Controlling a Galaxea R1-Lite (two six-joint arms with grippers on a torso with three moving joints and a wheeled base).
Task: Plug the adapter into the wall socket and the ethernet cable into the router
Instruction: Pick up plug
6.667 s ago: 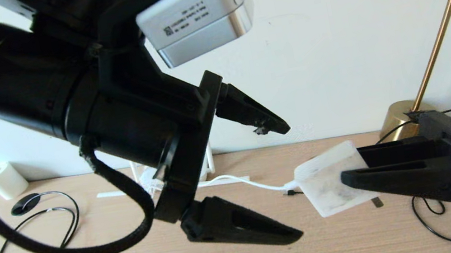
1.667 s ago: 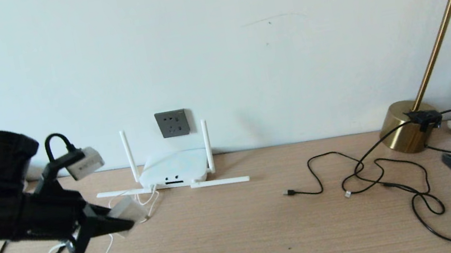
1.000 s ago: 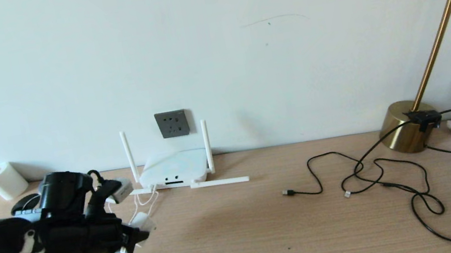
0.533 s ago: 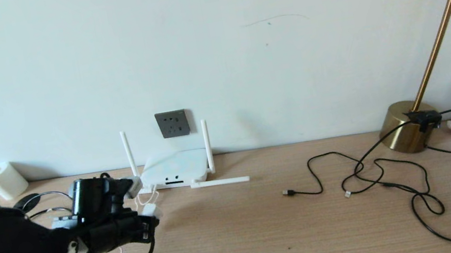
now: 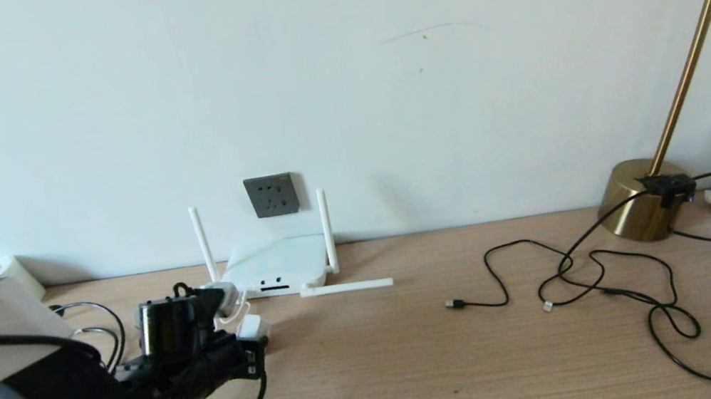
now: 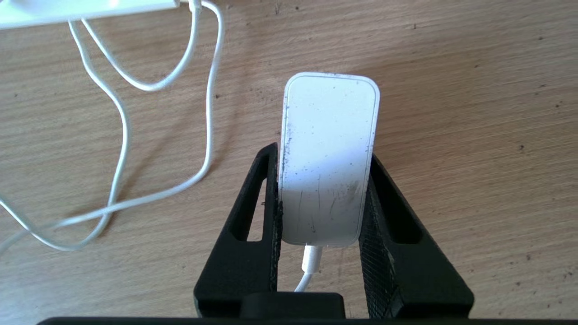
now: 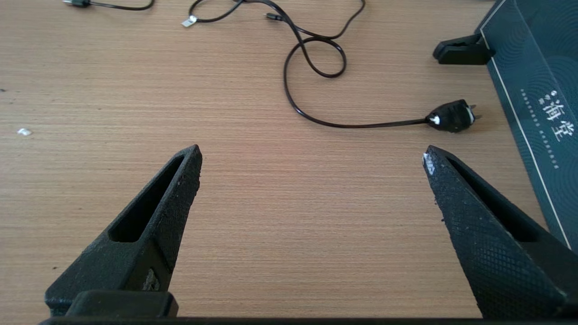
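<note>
Gripping the adapter point(image 6: 328, 162) between both fingers point(image 6: 246, 234), the left end effector point(image 5: 251, 343) hangs low over the counter point(image 5: 428, 375), in front of the router point(image 5: 277, 269) and a little to its left; the adapter stands on edge in the jaws, its far half jutting past the fingertips, its thin white cord point(image 6: 122, 135) leaving the near end, passing back between the fingers and lying in loose loops on the wood beside the end effector; the prongs cannot be seen. The socket point(image 5: 271, 195) sits on the wall just above the router, well beyond the held adapter and apart from it. The ethernet cable point(image 5: 84, 324) curls on the counter right of centre, in front of the lamp, unplugged as far as can be seen. The right end effector point(image 7: 311, 155) hovers over bare counter with its jaws spread wide and nothing between them; thin black cables point(image 7: 311, 54) and a small black plug point(image 7: 451, 116) lie ahead of it, near a dark box point(image 7: 537, 90). A brass lamp point(image 5: 644, 198) stands at the far right by the wall.
</note>
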